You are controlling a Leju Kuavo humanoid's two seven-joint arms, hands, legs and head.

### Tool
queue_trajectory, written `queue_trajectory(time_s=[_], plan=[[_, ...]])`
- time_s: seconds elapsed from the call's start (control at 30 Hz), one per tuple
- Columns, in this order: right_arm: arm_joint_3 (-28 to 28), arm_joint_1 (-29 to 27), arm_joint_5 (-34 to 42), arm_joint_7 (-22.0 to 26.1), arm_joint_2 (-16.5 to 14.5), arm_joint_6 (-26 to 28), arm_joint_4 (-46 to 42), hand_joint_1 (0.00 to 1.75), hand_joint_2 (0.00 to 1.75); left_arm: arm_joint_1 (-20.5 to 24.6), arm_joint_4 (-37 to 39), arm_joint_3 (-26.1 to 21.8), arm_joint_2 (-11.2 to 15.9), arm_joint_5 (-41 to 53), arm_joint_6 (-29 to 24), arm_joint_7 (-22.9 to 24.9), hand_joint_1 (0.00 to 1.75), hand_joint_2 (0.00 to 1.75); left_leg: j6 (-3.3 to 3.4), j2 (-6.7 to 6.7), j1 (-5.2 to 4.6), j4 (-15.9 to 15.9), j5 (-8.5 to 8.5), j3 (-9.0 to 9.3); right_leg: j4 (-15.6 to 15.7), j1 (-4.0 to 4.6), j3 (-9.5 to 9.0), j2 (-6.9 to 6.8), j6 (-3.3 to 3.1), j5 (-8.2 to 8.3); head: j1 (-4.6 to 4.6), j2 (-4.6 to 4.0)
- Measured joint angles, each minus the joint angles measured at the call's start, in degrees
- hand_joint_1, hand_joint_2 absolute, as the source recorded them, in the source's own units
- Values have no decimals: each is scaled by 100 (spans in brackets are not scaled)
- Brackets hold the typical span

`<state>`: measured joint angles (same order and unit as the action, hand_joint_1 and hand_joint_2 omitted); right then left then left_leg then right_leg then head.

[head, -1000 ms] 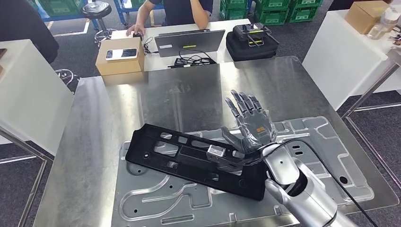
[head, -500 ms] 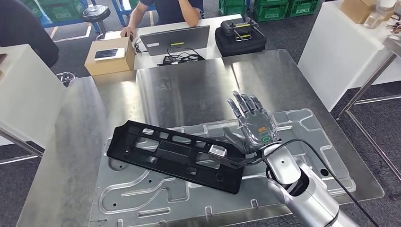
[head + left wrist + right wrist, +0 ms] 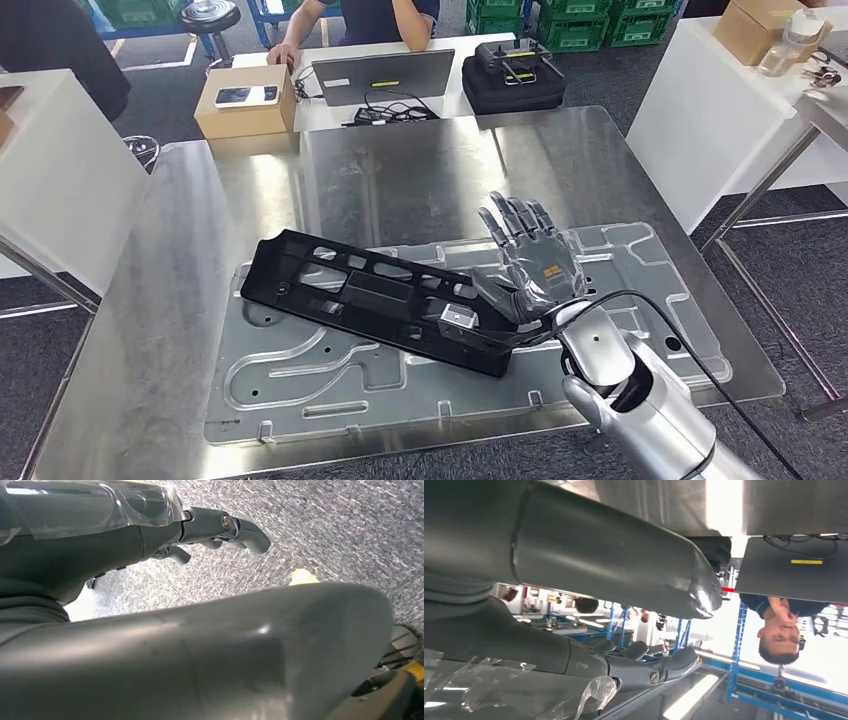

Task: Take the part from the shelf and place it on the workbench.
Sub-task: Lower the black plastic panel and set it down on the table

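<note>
Robot hand on the right [image 3: 533,268] was open with fingers spread, holding nothing, at 3 o'clock of the long black part [image 3: 372,299], which lay on the stamped metal panel and looked stiff, light, best held mid-length.

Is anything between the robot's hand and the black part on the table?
Nothing visible. The right hand is right at the near end of the black part, fingers spread above it. The part already lies on the stamped metal panel on the workbench.

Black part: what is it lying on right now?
The black part rests on a stamped metal panel on the steel workbench. The panel surface beneath it is hidden.
</note>
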<state>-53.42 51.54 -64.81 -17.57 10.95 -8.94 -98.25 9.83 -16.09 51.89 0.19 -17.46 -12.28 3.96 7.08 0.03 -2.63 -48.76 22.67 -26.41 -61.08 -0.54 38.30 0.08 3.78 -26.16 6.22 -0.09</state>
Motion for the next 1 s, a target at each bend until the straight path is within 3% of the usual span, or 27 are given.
queue_trajectory(time_s=[0.03, 0.07, 0.1, 0.13, 0.2, 0.27, 0.3, 0.37, 0.4, 0.47, 0.53, 0.57, 0.6, 0.63, 0.67, 0.73, 0.8, 0.83, 0.9, 0.93, 1.0], plan=[[-5, -6, 1, -2, 3, -4, 0, 0, 0, -3, 0, 0, -8, 0, 3, 0, 0, 0, 3, 2, 4, -13, -42, -66, -442, -13, 136, -1, 28, -231, 1, -1], [-13, -15, 1, -2, 5, -6, 0, 0, 0, -7, 0, 0, -15, 0, 5, 0, 0, 0, -3, 4, 8, -31, -79, -135, -771, -22, 214, -2, 51, -351, 1, -1], [-20, -22, 1, -3, 8, -8, 0, 0, 0, -10, 0, 0, -19, 0, 8, 0, 0, 0, -14, 5, 14, -55, -113, -205, -897, -29, 190, -3, 68, -348, 1, -1], [-25, -25, 2, -5, 10, -9, 0, 0, 0, -12, 0, 0, -21, 0, 8, 0, 0, 0, -29, 6, 22, -83, -145, -274, -785, -35, 48, -4, 79, -243, 1, -1], [-26, -18, 2, -9, 15, -10, 0, 0, 0, -10, 0, 0, -25, 0, 8, 2, 0, 0, -70, 4, 32, -143, -191, -383, -8, -48, -523, -4, 87, 29, -1, 0], [-26, -2, 4, -13, 11, -9, 0, 0, 0, -1, 0, 0, -29, 0, 3, 8, 0, 0, -123, 4, 23, -193, -236, -463, 745, -39, -999, 5, 53, 121, 0, 1], [-27, 3, 6, -14, 9, -9, 0, 0, 0, 5, 0, 0, -34, 0, 1, 15, 0, 0, -149, 4, 19, -209, -266, -497, 915, -28, -1083, 11, 23, 112, 1, 1], [-28, 6, 17, -18, 10, -11, 0, 0, 0, 7, 0, 0, -41, 0, -1, 33, 0, 0, -208, 0, 21, -234, -321, -558, 982, -25, -1054, 8, -74, 161, 1, -1], [-29, 9, 28, -19, 12, -15, 0, 0, 0, 4, 0, 0, -43, -1, -1, 47, 0, 0, -246, -7, 26, -293, -265, -602, 993, -35, -1023, 0, -129, 196, 1, -1], [-33, 16, 47, -20, 11, -22, 0, 0, 0, 1, 0, 0, -44, -1, -1, 64, 0, 0, -347, -18, 70, -749, 127, -792, 1013, -63, -932, -15, -242, 288, 1, -1], [-43, 12, 55, -20, 10, -25, 1, 0, 0, 2, 0, 0, -49, 0, -1, 68, 0, 0, -446, -16, 158, -1636, 694, -1086, 1010, -62, -803, -19, -280, 387, 1, -1], [-50, 3, 55, -22, 10, -25, 1, 0, 0, 1, 0, 0, -50, 0, -1, 70, 0, 0, -477, -15, 199, -2009, 855, -1183, 1009, -62, -736, -20, -276, 438, 1, -1], [-58, -7, 57, -24, 11, -25, 2, 0, 0, 1, 0, 0, -51, 0, -1, 74, 0, 0, -498, -14, 230, -2208, 891, -1196, 1007, -65, -667, -19, -267, 491, 1, 0], [-65, -19, 60, -28, 11, -25, 2, 0, 0, 2, 0, 0, -52, 0, -1, 78, 0, 0, -509, -14, 250, -2156, 796, -1089, 1006, -70, -600, -17, -253, 545, 1, 0], [-71, -28, 63, -32, 12, -25, 2, 0, 0, 7, 0, 0, -52, 0, -1, 82, 0, 0, -507, -14, 260, -1886, 632, -879, 1005, -75, -539, -13, -236, 596, 1, 1], [-75, -36, 74, -44, 13, -22, 2, 0, 0, 25, 0, 0, -51, 0, -1, 85, 0, 0, -467, -18, 241, -931, 377, -237, 1005, -93, -443, -9, -188, 695, 1, 1], [-75, -54, 109, -69, 17, -14, 2, 0, 0, 46, 0, 0, -51, -2, -1, 85, 0, 0, -418, -27, 192, -204, 339, 204, 1026, -116, -396, -14, -121, 799, 1, 0], [-74, -81, 138, -91, 21, -8, 3, 0, 0, 51, 0, 0, -52, -3, -2, 85, 0, 0, -403, -32, 165, -70, 341, 268, 1045, -126, -385, -18, -83, 850, 1, 0], [-70, -183, 201, -141, 44, 19, 9, 0, 0, 46, 0, 0, -56, -15, -5, 85, 0, 0, -352, -30, 168, -39, 244, 200, 1064, -133, -347, -15, -13, 879, 1, 1], [-67, -251, 241, -169, 64, 42, 13, 0, 0, 43, 0, -1, -58, -25, -10, 85, 0, 0, -308, -22, 181, -28, 185, 155, 963, -130, -291, -12, 15, 748, 1, 1], [-38, -429, 343, -252, 126, 128, 25, 0, 0, 36, 0, -3, -63, -59, -31, 82, 0, 0, -231, -8, 202, -24, 62, 37, 371, -131, -78, -6, 48, 192, -1, 0]])
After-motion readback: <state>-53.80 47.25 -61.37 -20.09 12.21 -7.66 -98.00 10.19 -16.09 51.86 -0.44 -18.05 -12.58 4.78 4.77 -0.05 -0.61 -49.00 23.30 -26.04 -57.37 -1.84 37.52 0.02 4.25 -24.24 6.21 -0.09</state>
